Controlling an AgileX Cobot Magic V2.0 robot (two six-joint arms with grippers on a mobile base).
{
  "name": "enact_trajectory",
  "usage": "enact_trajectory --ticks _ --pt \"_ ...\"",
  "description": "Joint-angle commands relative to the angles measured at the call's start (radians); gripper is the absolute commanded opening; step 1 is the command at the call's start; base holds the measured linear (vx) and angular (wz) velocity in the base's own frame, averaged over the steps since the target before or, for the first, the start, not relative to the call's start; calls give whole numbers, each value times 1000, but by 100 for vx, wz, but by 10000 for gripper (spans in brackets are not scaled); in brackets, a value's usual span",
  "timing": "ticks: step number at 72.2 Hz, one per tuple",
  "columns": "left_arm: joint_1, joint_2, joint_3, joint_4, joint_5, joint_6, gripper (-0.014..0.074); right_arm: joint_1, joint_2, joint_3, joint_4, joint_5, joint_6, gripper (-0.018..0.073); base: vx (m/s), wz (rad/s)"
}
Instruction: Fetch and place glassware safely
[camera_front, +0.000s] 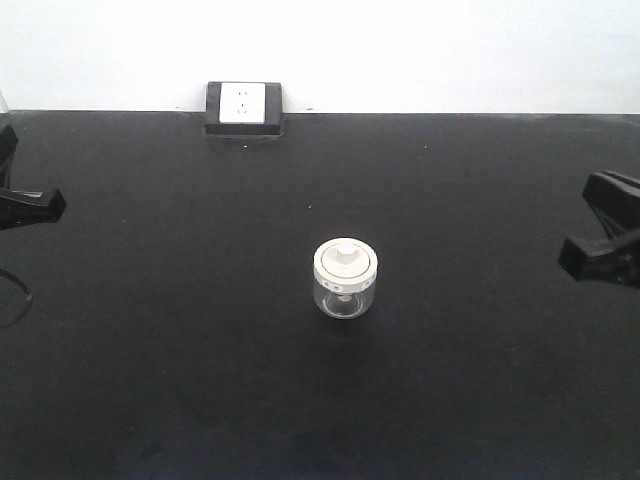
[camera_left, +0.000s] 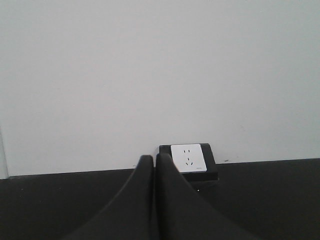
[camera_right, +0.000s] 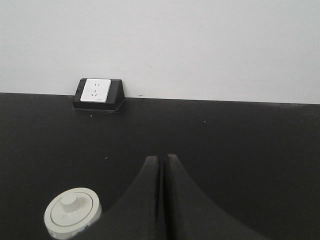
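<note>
front view: glass jar (camera_front: 344, 279) upright mid black table (camera_front: 180, 380), cream lid on; left gripper (camera_front: 40, 205) at left edge, right gripper (camera_front: 600, 250) at right edge, both well apart from jar; socket box (camera_front: 244, 107) at far wall
left wrist: jaws pressed together, nothing between; socket box (camera_left: 188, 160) just ahead; jar out of view
right wrist: jaws pressed together, holding nothing; jar lid (camera_right: 73, 207) low left, beside fingers, contact unclear
</note>
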Motion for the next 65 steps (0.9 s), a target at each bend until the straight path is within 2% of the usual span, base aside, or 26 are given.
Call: enact_trajectory --ticks 1,65 --pt "0 -21 -29 -6 -73 -7 1 -5 -36 -9 -4 -18 -3 -3 0 0" --pt "0 -21 -29 -6 -73 -7 1 -5 -51 0 -16 -4 -6 -3 0 0"
